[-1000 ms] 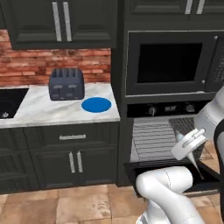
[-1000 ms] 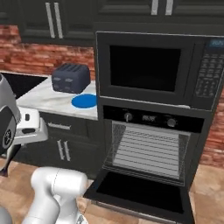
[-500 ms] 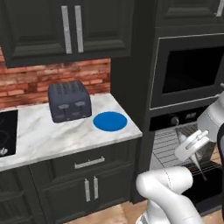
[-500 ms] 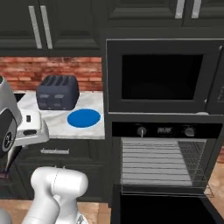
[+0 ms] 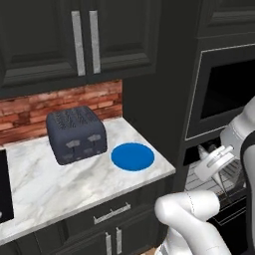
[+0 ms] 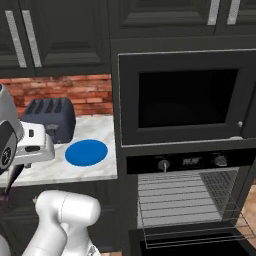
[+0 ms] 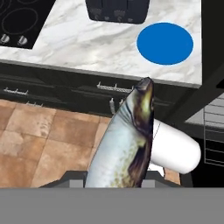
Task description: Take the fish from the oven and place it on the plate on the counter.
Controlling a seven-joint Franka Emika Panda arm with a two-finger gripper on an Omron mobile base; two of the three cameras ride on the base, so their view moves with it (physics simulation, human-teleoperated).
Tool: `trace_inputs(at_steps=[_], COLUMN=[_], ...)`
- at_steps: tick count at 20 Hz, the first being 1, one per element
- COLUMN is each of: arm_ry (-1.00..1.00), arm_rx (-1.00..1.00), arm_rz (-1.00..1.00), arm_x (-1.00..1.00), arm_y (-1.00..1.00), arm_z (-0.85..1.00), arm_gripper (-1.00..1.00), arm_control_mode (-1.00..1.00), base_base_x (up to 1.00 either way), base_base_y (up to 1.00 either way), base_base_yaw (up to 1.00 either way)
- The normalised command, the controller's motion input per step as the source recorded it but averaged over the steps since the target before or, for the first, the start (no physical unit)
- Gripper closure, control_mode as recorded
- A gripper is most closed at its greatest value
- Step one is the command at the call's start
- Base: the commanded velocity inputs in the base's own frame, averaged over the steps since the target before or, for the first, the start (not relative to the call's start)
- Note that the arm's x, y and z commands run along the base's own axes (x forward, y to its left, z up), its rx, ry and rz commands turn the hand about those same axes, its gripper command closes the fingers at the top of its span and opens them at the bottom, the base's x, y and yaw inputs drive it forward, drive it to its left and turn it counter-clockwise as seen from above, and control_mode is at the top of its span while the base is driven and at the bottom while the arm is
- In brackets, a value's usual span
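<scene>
Item: the fish point(image 7: 127, 140), silvery with a dark back and a pale belly, rises from the bottom centre of the hand view with its head towards the top of the frame; it stands out from between the jaws, so the gripper point(image 7: 114, 180) is judged clenched on the fish, and the fingertips themselves show on either side of its body. Item: the plate point(image 7: 165, 43), round and bright blue, lies bare at the upper right of the hand view, on the counter point(image 7: 87, 41) near its right end (in the left base view the plate point(image 5: 132, 156) sits at centre, just beside the toaster point(image 5: 75, 134) but apart from it). Item: the oven point(image 6: 190, 200), lower right of the right base view, stands with its door down and its wire racks showing; no fish can be made out on them at this size. Item: the gripper point(image 5: 215, 167) shows at the right edge of the left base view, in front of the oven and well apart from the plate, no lower than the countertop's edge. Step in hand: carriage, the fish out of the oven and on its way to the counter. Progress: past the halfway mark by this reckoning, the pick made and the set-down not yet done. Next move calls for: keeping the fish clear of the counter's edge, bringing it over the blue disc, lowering until it nearly rests on the plate, then parting the fingers. Hazard: the long fish may catch the counter's edge if carried too low.
</scene>
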Motion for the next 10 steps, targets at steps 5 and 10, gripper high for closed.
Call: trace_inputs(at_steps=[5, 10], arm_ry=[0.00, 0.00], arm_rx=[0.00, 0.00], arm_rz=[0.00, 0.00], arm_x=[0.00, 0.00], arm_y=[0.00, 0.00], arm_z=[0.00, 0.00], arm_gripper=[1.00, 1.00], arm_control_mode=[1.00, 1.00], base_base_x=[0.20, 0.46], base_base_y=[0.01, 0.27], base_base_yaw=[-0.04, -0.06])
